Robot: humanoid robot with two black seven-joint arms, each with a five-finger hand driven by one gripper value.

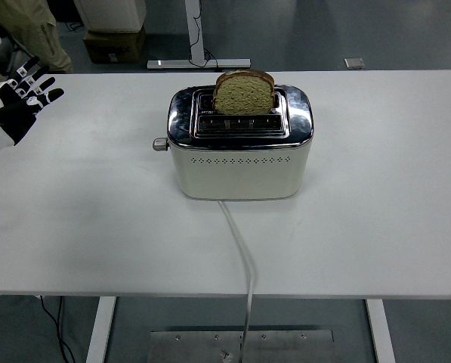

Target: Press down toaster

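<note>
Approach stage: lever not yet touched, left hand well off from the toaster.

The toaster [240, 144] sits at centre frame on the white table [376, 227], with a slice of bread [244, 92] standing high out of the rear slot, so the carriage looks unpressed. Its lever [160, 144] juts from the left end, small knob facing the frame's left. The left hand [20, 102] hovers at the upper left edge, fingers spread and loose, grasping nothing. The white cord [244, 265] runs from the toaster toward the bottom of frame. Right arm not in view. Next move, as judged: carry the hand rightward to just above the lever, then push straight down.
</note>
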